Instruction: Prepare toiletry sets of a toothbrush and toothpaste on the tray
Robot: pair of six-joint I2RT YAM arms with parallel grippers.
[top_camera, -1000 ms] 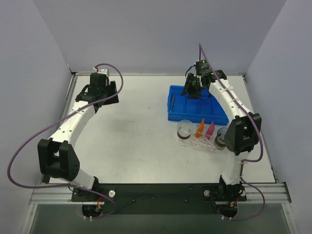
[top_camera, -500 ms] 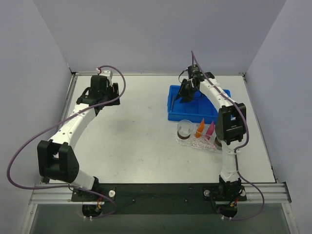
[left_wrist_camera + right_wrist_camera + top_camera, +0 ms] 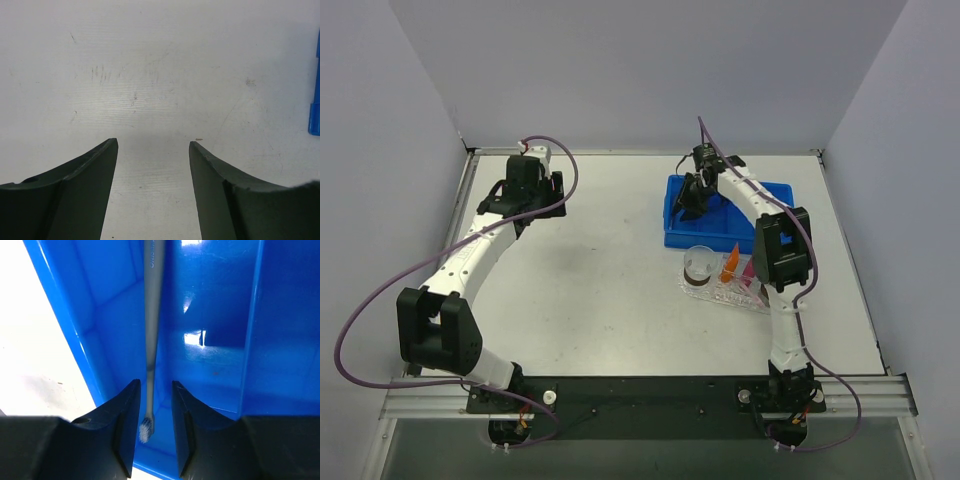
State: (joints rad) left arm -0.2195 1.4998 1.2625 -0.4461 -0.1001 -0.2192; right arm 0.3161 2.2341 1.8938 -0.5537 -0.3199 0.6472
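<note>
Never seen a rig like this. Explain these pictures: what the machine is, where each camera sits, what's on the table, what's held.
Two robot arms are bolted at the near edge of a table. The wide picture looks down from above and behind them; the other two come from wrist cameras, each showing its own fingers. The left gripper hangs open over the table, holding nothing. The right gripper reaches into a blue bin, fingers either side of a toothbrush but not clamped. A clear tray holds an orange tube and a pink tube.
</note>
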